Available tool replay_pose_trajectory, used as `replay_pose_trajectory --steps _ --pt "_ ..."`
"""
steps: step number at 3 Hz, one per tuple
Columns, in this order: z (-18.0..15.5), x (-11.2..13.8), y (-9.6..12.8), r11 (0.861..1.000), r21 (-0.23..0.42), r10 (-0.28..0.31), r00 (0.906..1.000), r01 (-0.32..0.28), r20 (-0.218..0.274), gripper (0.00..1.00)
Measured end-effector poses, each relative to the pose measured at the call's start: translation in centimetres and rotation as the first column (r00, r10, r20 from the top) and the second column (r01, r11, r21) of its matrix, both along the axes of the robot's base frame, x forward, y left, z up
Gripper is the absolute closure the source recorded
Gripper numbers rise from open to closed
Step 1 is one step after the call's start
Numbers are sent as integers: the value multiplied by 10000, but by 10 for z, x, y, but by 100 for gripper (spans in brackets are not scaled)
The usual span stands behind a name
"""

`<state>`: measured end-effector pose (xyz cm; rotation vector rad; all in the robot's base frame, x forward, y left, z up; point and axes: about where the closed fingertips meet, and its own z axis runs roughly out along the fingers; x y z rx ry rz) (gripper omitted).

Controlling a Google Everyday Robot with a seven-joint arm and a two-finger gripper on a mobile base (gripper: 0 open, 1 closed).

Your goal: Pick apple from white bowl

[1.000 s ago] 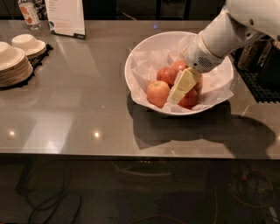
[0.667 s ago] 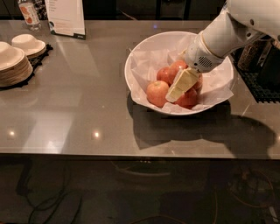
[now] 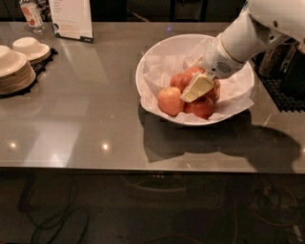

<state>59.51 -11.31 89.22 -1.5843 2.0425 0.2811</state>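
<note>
The white bowl (image 3: 147, 66), lined with crinkled white paper, stands on the grey counter right of centre. It holds several apples: a paler yellow-pink one (image 3: 170, 101) at the front left, a red-orange apple (image 3: 200, 107) at the front right, and a red one (image 3: 185, 78) behind. My gripper (image 3: 194, 91) comes in from the upper right on the white arm and is down inside the bowl, lying over the middle of the apple pile. It covers the spot where the apples meet, so any contact with the red-orange apple is hidden.
Stacked beige plates (image 3: 14, 71) and small bowls (image 3: 29, 48) sit at the counter's left edge. A sign card (image 3: 71, 19) and a bottle (image 3: 32, 13) stand at the back left. A dark rack (image 3: 281, 81) lies right of the bowl. The counter's front edge runs below.
My gripper has barely moved inside the bowl. The front apples have shifted slightly left, and the bowl has not visibly moved.
</note>
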Motion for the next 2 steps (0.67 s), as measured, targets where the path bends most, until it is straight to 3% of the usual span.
replay_pose_trajectory --steps 1,2 --pt "0 0 0 10000 2 0 10000 0 1 87" --pt "20 -3 -3 9980 609 142 9997 -154 190 100"
